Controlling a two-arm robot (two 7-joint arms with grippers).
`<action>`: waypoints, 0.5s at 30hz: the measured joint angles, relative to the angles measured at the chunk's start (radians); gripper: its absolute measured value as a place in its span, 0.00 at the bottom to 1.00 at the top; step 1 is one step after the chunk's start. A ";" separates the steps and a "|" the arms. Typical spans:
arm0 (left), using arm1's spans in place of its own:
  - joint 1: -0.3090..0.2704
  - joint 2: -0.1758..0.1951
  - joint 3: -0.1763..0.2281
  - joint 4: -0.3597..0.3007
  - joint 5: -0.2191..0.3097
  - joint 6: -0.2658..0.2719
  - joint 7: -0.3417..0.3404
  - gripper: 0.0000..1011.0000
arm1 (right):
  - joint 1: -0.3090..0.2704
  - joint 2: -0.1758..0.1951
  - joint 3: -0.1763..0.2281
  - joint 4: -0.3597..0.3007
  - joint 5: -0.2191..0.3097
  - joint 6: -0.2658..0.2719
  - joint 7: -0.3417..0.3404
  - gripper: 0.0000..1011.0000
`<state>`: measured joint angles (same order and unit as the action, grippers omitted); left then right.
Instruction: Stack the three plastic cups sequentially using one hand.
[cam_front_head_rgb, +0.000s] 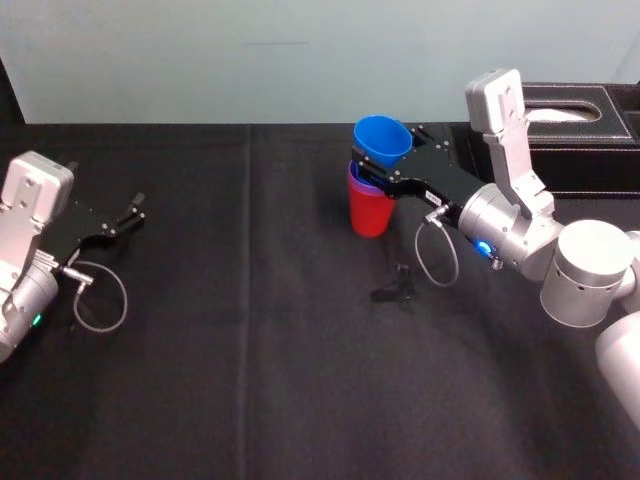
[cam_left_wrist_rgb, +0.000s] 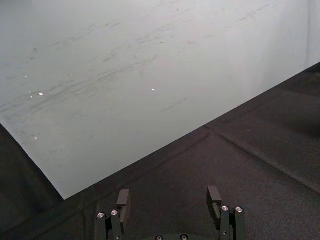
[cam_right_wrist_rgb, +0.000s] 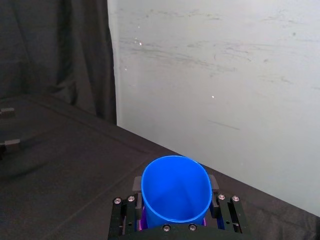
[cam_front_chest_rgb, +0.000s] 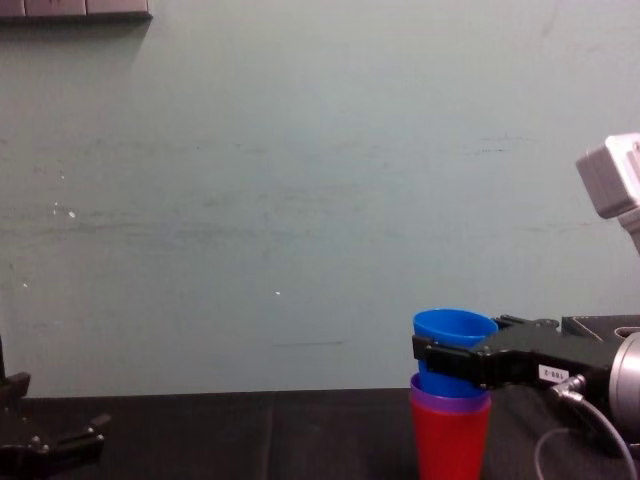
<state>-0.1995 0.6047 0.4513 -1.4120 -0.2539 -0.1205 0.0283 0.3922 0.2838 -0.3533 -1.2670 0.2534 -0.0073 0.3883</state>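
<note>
Right gripper (cam_front_head_rgb: 385, 168), head view: jaws pinching blue plastic tumbler (cam_front_head_rgb: 382, 140), tilted, base sunk in purple plastic tumbler (cam_front_head_rgb: 356, 182), itself nested in red plastic tumbler (cam_front_head_rgb: 370, 212) on black tabletop (cam_front_head_rgb: 250, 350). Left gripper (cam_front_head_rgb: 128, 212) parked far left.

Left wrist view: left gripper spread, empty.

Right wrist view: blue rim between jaws.

Chest view: risk is that tilted release jams blue crooked or topples stack. White label (cam_front_chest_rgb: 551, 373) on right gripper, writing unreadable.

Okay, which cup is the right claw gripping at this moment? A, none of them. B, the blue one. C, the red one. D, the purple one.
B: the right claw is clamped around the blue cup, whose base sits inside the purple cup, itself nested in the red cup.
</note>
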 joint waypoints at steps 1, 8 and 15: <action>0.000 0.000 0.000 0.000 0.000 0.000 0.000 0.99 | 0.002 -0.001 0.000 0.006 0.000 -0.003 0.001 0.72; 0.000 0.000 0.000 0.000 0.000 0.000 0.000 0.99 | 0.014 -0.014 -0.002 0.054 -0.003 -0.023 0.007 0.73; 0.000 0.000 0.000 0.000 0.000 0.000 0.000 0.99 | 0.018 -0.021 -0.003 0.078 -0.006 -0.034 0.011 0.73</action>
<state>-0.1995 0.6047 0.4514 -1.4120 -0.2539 -0.1205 0.0283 0.4097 0.2627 -0.3559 -1.1886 0.2475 -0.0410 0.3996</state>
